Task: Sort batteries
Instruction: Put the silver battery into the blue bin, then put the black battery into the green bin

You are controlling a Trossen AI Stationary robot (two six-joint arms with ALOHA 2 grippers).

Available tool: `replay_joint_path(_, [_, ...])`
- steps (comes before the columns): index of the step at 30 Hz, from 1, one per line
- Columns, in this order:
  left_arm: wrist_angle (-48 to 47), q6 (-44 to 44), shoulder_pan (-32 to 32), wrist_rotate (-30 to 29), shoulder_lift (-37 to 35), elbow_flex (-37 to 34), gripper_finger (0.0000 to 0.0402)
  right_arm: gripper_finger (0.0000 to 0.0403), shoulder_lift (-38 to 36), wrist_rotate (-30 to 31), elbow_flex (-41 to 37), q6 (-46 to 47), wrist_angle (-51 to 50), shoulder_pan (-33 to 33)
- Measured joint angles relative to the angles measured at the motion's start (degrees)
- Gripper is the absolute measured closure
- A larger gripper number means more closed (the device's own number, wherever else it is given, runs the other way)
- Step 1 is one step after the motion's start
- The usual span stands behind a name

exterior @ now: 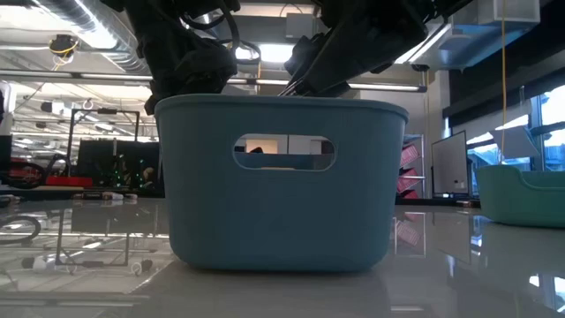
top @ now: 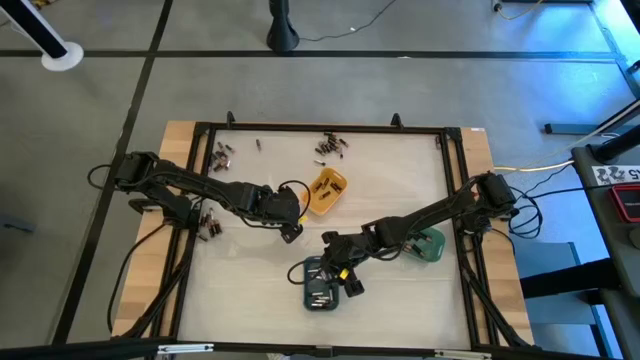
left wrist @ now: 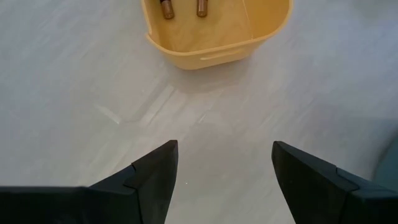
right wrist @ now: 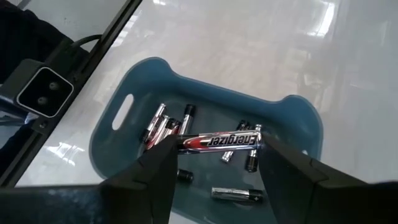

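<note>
My right gripper (right wrist: 217, 152) hangs over the slate-blue tray (right wrist: 292, 118), shut on one silvery battery with a red and black label (right wrist: 219, 140). Several more batteries (right wrist: 163, 127) lie on that tray's floor. In the high view the right gripper (top: 345, 280) is at the near middle of the table, above this blue tray (top: 312, 285). My left gripper (left wrist: 224, 165) is open and empty over bare table, just short of the orange tray (left wrist: 217, 46), which holds a few batteries (left wrist: 166, 9). In the high view the left gripper (top: 291, 230) is left of the orange tray (top: 327, 190). My right gripper holds the battery lengthwise between its two fingers, one finger at each end (right wrist: 186, 143). The fingers slant down from the table's right side. The battery sits level across the gap, lifted clear above the blue tray's inside.
Loose batteries lie in heaps at the far left (top: 222, 155), the far middle (top: 330, 147) and the left edge (top: 207, 225). A green tray (top: 430, 245) stands under the right arm. A black frame (top: 320, 127) rims the white work surface. The low view is filled by the blue tray's wall (exterior: 282, 185).
</note>
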Motion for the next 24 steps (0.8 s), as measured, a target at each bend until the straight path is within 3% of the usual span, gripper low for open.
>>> replay_joint_path(11, [0.1,-0.1,0.0,0.0,0.0,0.0,0.0153,0.0200,0.0,-1.4,0.0,0.0,-0.2,0.0])
replay_joint_path(24, [0.3,-0.1,0.0,0.0,0.0,0.0,0.0153,0.0057,0.0,0.3,0.0,0.0,-0.4,0.0])
